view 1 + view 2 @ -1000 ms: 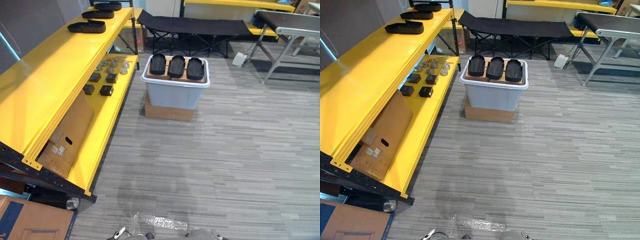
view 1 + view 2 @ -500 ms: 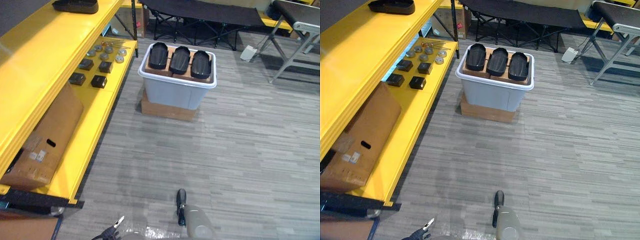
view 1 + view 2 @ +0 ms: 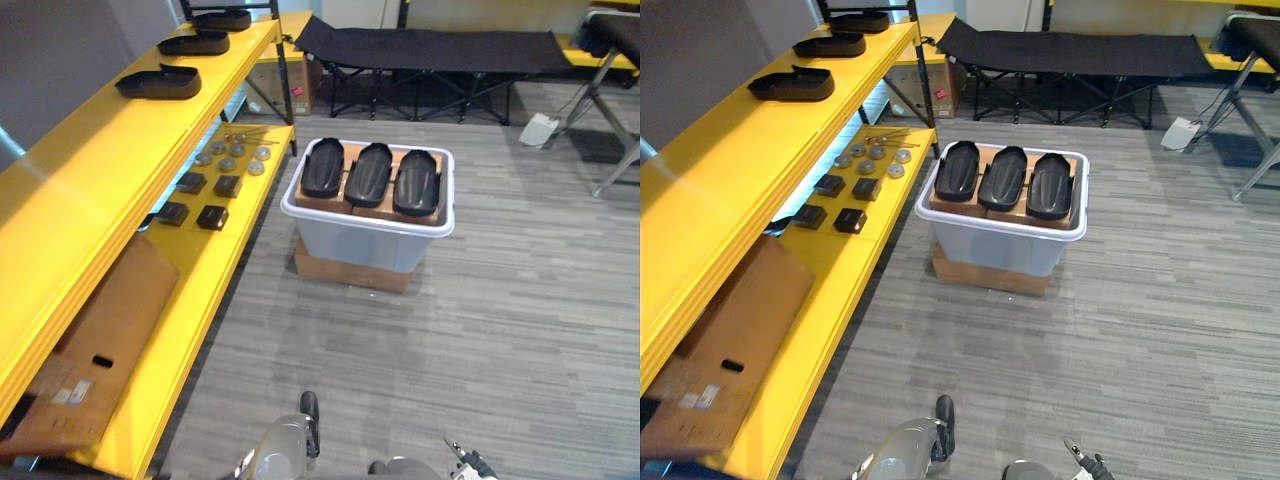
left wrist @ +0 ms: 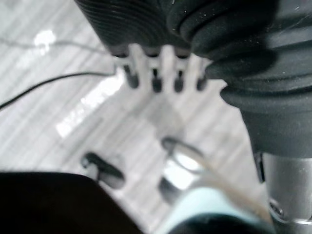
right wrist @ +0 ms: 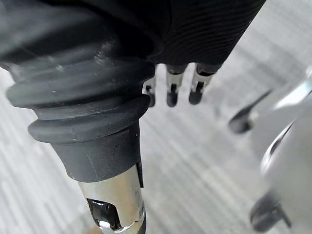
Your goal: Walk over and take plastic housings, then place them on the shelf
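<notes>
Left hand (image 4: 156, 73) and right hand (image 5: 171, 85) are held relaxed, empty; three plastic housings (image 3: 369, 175) are seen in a bin (image 3: 360, 240).

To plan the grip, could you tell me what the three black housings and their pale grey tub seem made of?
Black oval housings: likely moulded plastic, semi-gloss, soft highlights on rounded shells. Pale grey tub: seemingly plastic, matte, smooth walls, white rolled rim.

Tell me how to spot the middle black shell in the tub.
Find the pale tub standing on a cardboard box beside the yellow shelf. Three black housings lie side by side across its top. Yours is the middle housing, with a neighbour on each side.
</notes>
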Controlling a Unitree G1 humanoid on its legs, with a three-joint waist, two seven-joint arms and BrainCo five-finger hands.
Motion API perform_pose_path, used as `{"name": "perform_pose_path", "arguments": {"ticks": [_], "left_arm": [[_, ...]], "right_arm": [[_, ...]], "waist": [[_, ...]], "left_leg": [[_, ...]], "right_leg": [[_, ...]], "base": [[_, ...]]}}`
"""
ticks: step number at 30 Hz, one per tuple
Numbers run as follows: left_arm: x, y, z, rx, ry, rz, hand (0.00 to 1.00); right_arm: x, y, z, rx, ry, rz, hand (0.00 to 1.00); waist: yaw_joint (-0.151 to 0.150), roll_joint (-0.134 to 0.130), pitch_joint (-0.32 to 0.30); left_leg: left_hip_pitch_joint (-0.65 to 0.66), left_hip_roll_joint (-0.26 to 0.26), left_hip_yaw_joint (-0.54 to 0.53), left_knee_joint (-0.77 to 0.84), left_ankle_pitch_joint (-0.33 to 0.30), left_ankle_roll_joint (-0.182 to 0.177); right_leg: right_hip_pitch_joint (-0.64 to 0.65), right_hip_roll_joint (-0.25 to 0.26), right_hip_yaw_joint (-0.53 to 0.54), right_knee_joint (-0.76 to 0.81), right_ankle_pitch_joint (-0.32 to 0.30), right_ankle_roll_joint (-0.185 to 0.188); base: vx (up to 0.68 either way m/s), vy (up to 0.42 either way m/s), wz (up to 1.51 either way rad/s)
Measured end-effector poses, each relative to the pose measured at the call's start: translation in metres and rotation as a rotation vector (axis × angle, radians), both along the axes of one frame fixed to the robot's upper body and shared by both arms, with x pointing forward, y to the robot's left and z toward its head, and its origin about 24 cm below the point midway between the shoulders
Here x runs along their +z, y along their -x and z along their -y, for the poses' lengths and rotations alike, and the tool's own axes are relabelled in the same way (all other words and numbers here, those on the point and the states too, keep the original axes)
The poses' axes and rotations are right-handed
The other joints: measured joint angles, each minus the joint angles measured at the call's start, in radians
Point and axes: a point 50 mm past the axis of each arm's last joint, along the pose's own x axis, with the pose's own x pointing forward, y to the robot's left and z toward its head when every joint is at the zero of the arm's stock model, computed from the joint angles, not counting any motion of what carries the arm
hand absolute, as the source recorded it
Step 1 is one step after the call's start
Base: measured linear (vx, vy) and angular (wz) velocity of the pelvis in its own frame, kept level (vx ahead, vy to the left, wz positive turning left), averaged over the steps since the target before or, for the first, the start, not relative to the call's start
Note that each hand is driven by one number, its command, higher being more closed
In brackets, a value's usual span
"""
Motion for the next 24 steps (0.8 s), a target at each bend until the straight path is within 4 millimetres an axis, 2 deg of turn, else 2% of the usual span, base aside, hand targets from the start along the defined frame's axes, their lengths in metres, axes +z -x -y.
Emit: {"name": "perform_pose_path", "arguments": {"ticks": [1, 2, 3, 4, 5, 7, 8, 9, 10, 11, 12, 14, 15, 16, 17, 18, 19, 20, 21, 22, 23, 24], "left_arm": [[0.001, -0.004, -0.003, -0.011, -0.012, 0.010, 0.00], [0.001, -0.005, -0.008, -0.032, -0.028, 0.005, 0.00], [0.002, -0.005, -0.010, -0.034, -0.033, 0.006, 0.00], [0.003, -0.006, -0.015, -0.036, -0.043, 0.007, 0.00], [0.003, -0.004, -0.018, -0.048, -0.051, -0.002, 0.00], [0.003, -0.001, -0.020, -0.071, -0.055, -0.015, 0.00], [0.004, -0.003, -0.024, -0.077, -0.061, -0.009, 0.00], [0.006, -0.015, -0.022, -0.105, -0.050, 0.029, 0.00], [0.006, -0.022, -0.018, -0.120, -0.042, 0.046, 0.00], [0.008, -0.038, -0.011, -0.134, -0.022, 0.091, 0.00], [0.010, -0.050, -0.006, -0.121, -0.001, 0.126, 0.00], [0.011, -0.056, -0.007, -0.102, 0.013, 0.147, 0.00], [0.012, -0.060, -0.009, -0.100, 0.011, 0.157, 0.00], [0.013, -0.061, -0.012, -0.075, 0.012, 0.163, 0.00], [0.013, -0.061, -0.013, -0.061, 0.014, 0.166, 0.00], [0.014, -0.064, -0.012, -0.033, 0.000, 0.166, 0.00], [0.011, -0.062, -0.004, 0.002, 0.016, 0.155, 0.00], [0.009, -0.057, 0.004, 0.039, 0.029, 0.142, 0.00], [0.009, -0.058, 0.005, 0.063, 0.032, 0.148, 0.00], [0.010, -0.061, 0.008, 0.100, 0.042, 0.168, 0.00], [0.009, -0.059, 0.012, 0.129, 0.051, 0.167, 0.00], [0.008, -0.055, 0.013, 0.135, 0.052, 0.157, 0.00]], "right_arm": [[0.000, -0.003, -0.003, 0.020, -0.008, -0.006, 0.00], [-0.002, -0.001, -0.009, 0.042, -0.022, -0.024, 0.00], [-0.003, 0.000, -0.011, 0.046, -0.028, -0.035, 0.00], [-0.005, 0.003, -0.017, 0.062, -0.028, -0.060, 0.00], [-0.007, 0.010, -0.019, 0.059, -0.009, -0.086, 0.00], [-0.006, 0.011, -0.013, 0.075, 0.041, -0.104, 0.00], [-0.006, 0.009, -0.012, 0.073, 0.053, -0.105, 0.00], [-0.004, 0.005, -0.009, 0.071, 0.069, -0.100, 0.00], [-0.003, 0.003, -0.006, 0.072, 0.078, -0.096, 0.00], [-0.002, 0.001, -0.002, 0.073, 0.093, -0.093, 0.00], [-0.001, 0.000, 0.000, 0.078, 0.100, -0.095, 0.00], [-0.002, 0.004, 0.000, 0.090, 0.105, -0.109, 0.00], [-0.004, 0.013, -0.003, 0.106, 0.106, -0.133, 0.00], [-0.008, 0.027, -0.009, 0.120, 0.091, -0.168, 0.00], [-0.010, 0.036, -0.014, 0.129, 0.080, -0.191, 0.00], [-0.013, 0.052, -0.017, 0.130, 0.067, -0.231, 0.00], [-0.012, 0.056, -0.011, 0.150, 0.088, -0.247, 0.00], [-0.011, 0.062, -0.002, 0.161, 0.115, -0.267, 0.00], [-0.011, 0.064, 0.000, 0.162, 0.126, -0.274, 0.00], [-0.010, 0.064, 0.006, 0.165, 0.155, -0.285, 0.00], [-0.008, 0.060, 0.009, 0.155, 0.185, -0.268, 0.00], [-0.007, 0.056, 0.010, 0.149, 0.201, -0.244, 0.00]], "waist": [[0.001, -0.013, 0.001], [0.001, -0.028, -0.002], [0.003, -0.034, -0.003], [0.003, -0.049, -0.003], [-0.001, -0.060, -0.007], [0.000, -0.058, -0.006], [-0.004, -0.048, -0.007], [-0.006, -0.023, -0.006], [-0.006, -0.014, -0.004], [-0.007, -0.004, -0.006], [-0.011, 0.010, 0.000], [-0.021, 0.006, -0.002], [-0.034, -0.004, -0.008], [-0.041, -0.027, -0.022], [-0.044, -0.043, -0.028], [-0.054, -0.052, -0.033], [-0.066, -0.006, -0.043], [-0.062, 0.025, -0.054], [-0.065, 0.041, -0.053], [-0.068, 0.056, -0.048], [-0.059, 0.072, -0.035], [-0.057, 0.076, -0.031]], "left_leg": [[-0.013, -0.006, 0.006, 0.040, -0.040, 0.009], [-0.006, -0.013, 0.018, 0.055, -0.076, 0.020], [0.010, -0.015, 0.029, 0.049, -0.088, 0.022], [0.052, -0.033, 0.039, 0.035, -0.110, 0.019], [0.101, -0.047, 0.059, 0.028, -0.127, 0.029], [0.179, -0.051, 0.091, 0.007, -0.145, 0.028], [0.218, -0.040, 0.090, -0.027, -0.145, 0.028], [0.240, -0.020, 0.087, -0.058, -0.145, 0.021], [0.249, -0.008, 0.086, -0.067, -0.146, 0.014], [0.259, 0.015, 0.084, -0.079, -0.153, -0.004], [0.273, 0.038, 0.081, -0.082, -0.165, -0.025], [0.288, 0.061, 0.076, -0.077, -0.181, -0.051], [0.297, 0.081, 0.055, -0.064, -0.202, -0.081], [0.297, 0.093, 0.028, -0.044, -0.230, -0.113], [0.295, 0.096, 0.012, -0.027, -0.248, -0.130], [0.290, 0.115, -0.031, 0.020, -0.285, -0.160], [0.279, 0.158, -0.057, 0.036, -0.300, -0.177], [0.260, 0.196, -0.079, 0.049, -0.301, -0.190], [0.240, 0.205, -0.094, 0.081, -0.289, -0.192], [0.164, 0.225, -0.117, 0.216, -0.261, -0.163], [0.102, 0.253, -0.115, 0.362, -0.233, -0.155], [0.088, 0.258, -0.109, 0.395, -0.234, -0.157]], "right_leg": [[-0.005, -0.010, 0.006, 0.023, 0.000, 0.009], [-0.051, -0.026, 0.027, 0.133, -0.007, 0.026], [-0.090, -0.035, 0.027, 0.223, -0.012, 0.058], [-0.176, -0.072, 0.008, 0.433, -0.022, 0.190], [-0.236, -0.116, -0.008, 0.580, -0.040, 0.193], [-0.274, -0.166, -0.080, 0.604, -0.061, 0.160], [-0.294, -0.170, -0.133, 0.523, -0.072, 0.138], [-0.323, -0.164, -0.162, 0.421, -0.074, 0.131], [-0.340, -0.162, -0.163, 0.373, -0.067, 0.136], [-0.379, -0.162, -0.142, 0.289, -0.035, 0.154], [-0.409, -0.158, -0.081, 0.211, 0.024, 0.158], [-0.420, -0.153, -0.021, 0.127, 0.096, 0.160], [-0.413, -0.143, 0.033, 0.058, 0.162, 0.170], [-0.409, -0.144, 0.069, 0.034, 0.209, 0.179], [-0.399, -0.146, 0.081, 0.032, 0.218, 0.182], [-0.394, -0.140, 0.073, 0.074, 0.288, 0.193], [-0.407, -0.107, 0.036, 0.137, 0.236, 0.167], [-0.436, -0.086, -0.001, 0.199, 0.175, 0.145], [-0.438, -0.082, -0.015, 0.221, 0.153, 0.136], [-0.425, -0.081, -0.049, 0.240, 0.127, 0.128], [-0.377, -0.079, -0.078, 0.235, 0.114, 0.109], [-0.350, -0.080, -0.092, 0.226, 0.114, 0.108]], "base": [[0.41, 0.133, -0.17], [0.32, 0.123, -0.22], [0.47, 0.175, -0.31], [0.39, 0.138, -0.26], [0.40, 0.113, -0.27], [0.40, 0.055, -0.32], [0.49, 0.036, -0.25], [0.39, 0.000, -0.08], [0.26, -0.031, -0.04], [0.23, -0.083, -0.07], [0.22, -0.111, -0.09], [0.20, -0.170, 0.03], [0.27, -0.326, 0.32], [0.28, -0.378, 0.46], [0.30, -0.466, 0.70], [0.31, -0.478, 0.78], [0.37, -0.509, 0.78], [0.29, -0.362, 0.57], [0.28, -0.332, 0.67], [0.25, -0.312, 0.78], [0.23, -0.288, 0.70], [0.23, -0.194, 0.51]]}}
